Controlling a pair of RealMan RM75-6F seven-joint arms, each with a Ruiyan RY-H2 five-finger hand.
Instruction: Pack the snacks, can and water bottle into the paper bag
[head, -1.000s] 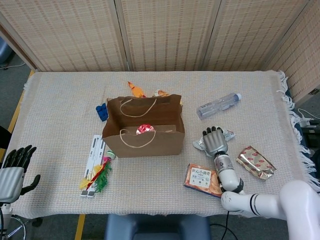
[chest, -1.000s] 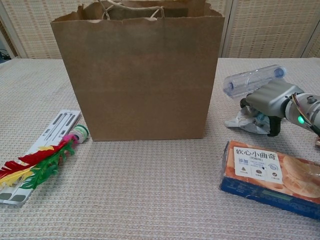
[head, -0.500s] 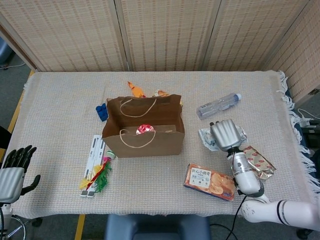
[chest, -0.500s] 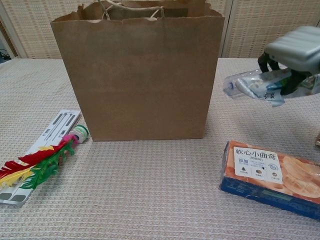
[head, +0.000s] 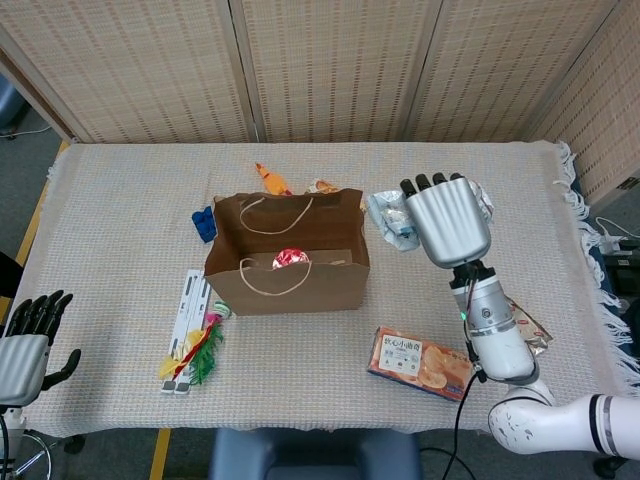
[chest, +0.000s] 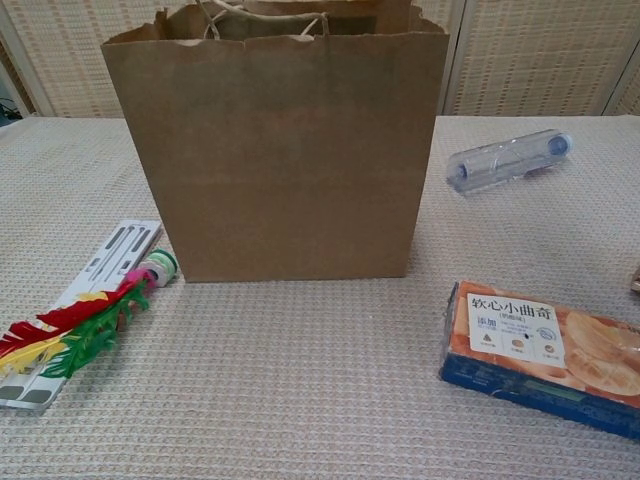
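**Snack packet lifted beside the open paper bag**

The right hand (head: 452, 220) hangs above the table, knuckles up, its fingers curled over a crinkled silvery snack packet (head: 392, 220) that it grips from above; the packet juts from under the hand toward 9 o'clock, its long axis running roughly 9 to 3, level with the bag's right edge. The brown paper bag (head: 288, 255) stands upright and open just at 9 o'clock of the packet, a red-topped can (head: 290, 258) visible inside. The water bottle (chest: 508, 160) shows only in the chest view, lying on its side at 3 o'clock of the bag, cap end toward 2 o'clock. At 6 o'clock of the raised hand lies a flat orange cookie box (head: 418, 362), and a red-and-gold snack bag (head: 530, 330) peeks out behind the forearm. A feathered toy on a white card (head: 192, 335) lies at 8 o'clock of the bag, a blue item (head: 204, 224) at its 10 o'clock. The left hand (head: 28, 340) rests off the table's near-left corner, fingers loosely extended, holding nothing.
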